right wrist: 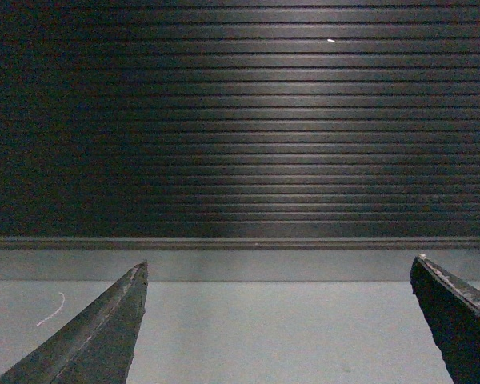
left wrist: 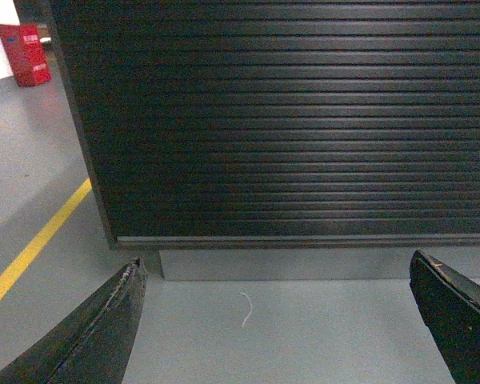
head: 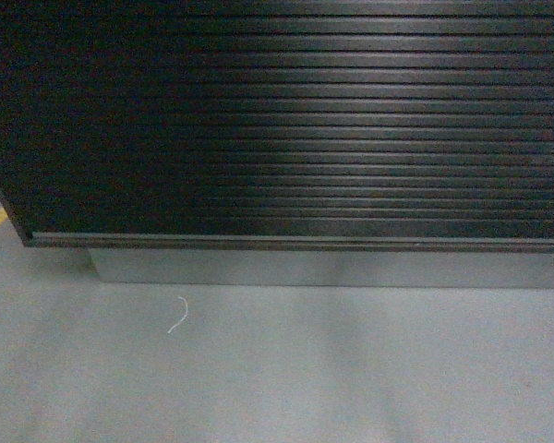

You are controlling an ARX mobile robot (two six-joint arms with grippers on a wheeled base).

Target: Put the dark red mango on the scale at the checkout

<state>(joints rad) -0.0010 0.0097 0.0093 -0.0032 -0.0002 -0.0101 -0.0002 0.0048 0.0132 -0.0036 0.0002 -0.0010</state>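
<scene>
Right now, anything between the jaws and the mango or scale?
Neither the mango nor the scale is in any view. The dark ribbed front panel of the checkout counter fills all three, standing on its grey plinth. Both grippers, left and right, are open and empty, facing that panel.

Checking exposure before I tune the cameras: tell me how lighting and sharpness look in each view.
Head view: dim, soft, a pale sheen band across the checkout ribs. Left wrist: sharper, brighter floor by the yellow line. Right wrist: central glare fading to dark edges.
</scene>
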